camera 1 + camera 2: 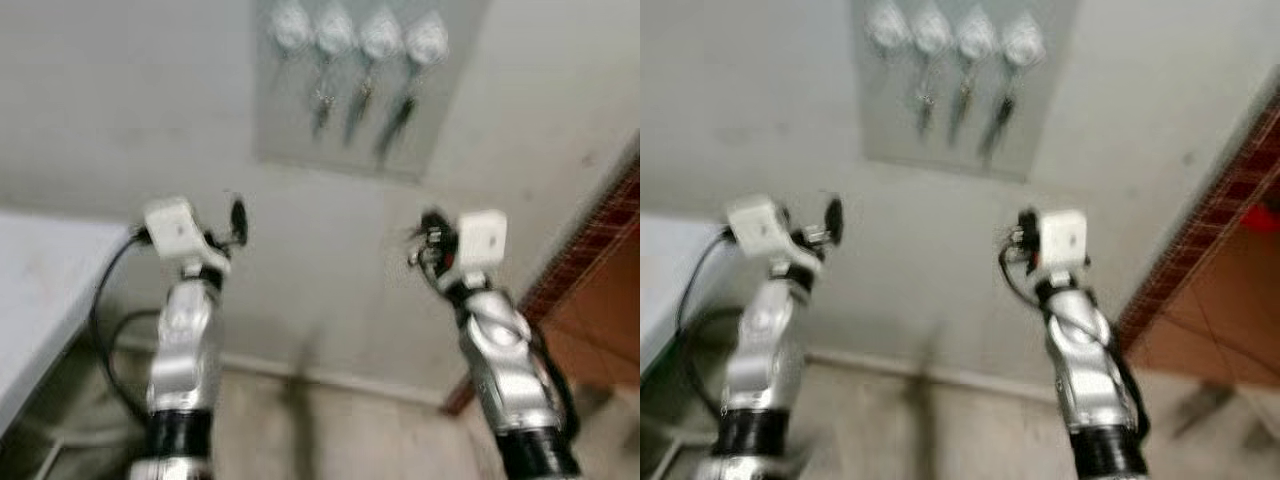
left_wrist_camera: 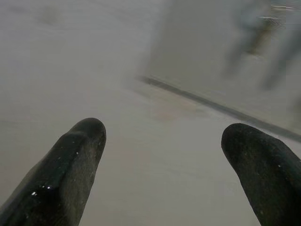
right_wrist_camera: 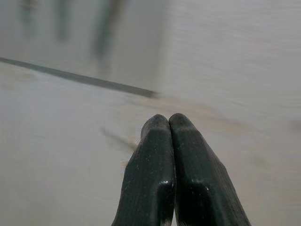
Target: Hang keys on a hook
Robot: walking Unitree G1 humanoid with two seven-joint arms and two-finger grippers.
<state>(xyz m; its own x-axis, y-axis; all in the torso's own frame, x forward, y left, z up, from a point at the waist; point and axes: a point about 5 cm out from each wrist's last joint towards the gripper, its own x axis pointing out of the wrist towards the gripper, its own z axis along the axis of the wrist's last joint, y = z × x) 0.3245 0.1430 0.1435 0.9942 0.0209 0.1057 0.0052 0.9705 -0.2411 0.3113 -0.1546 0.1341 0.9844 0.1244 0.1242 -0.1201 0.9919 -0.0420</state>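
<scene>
your keys (image 1: pixel 360 100) hang on the hooks (image 1: pixel 355 30) of the wall panel (image 1: pixel 440 130), above both raised grippers. left gripper (image 2: pixel 162 141) is spread apart, right gripper (image 3: pixel 168 125) pressed together, bare wall between them.

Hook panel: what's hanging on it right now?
The grey hook panel carries four round hooks; dark keys dangle from about three. Blur hides detail, so the leftmost hook's load is unclear.

Four hooks (image 1: pixel 360 32) sit in a row on a grey wall panel (image 1: pixel 290 120). Dark keys (image 1: pixel 358 105) hang straight down from three of them; image blurred, detail unclear.
</scene>
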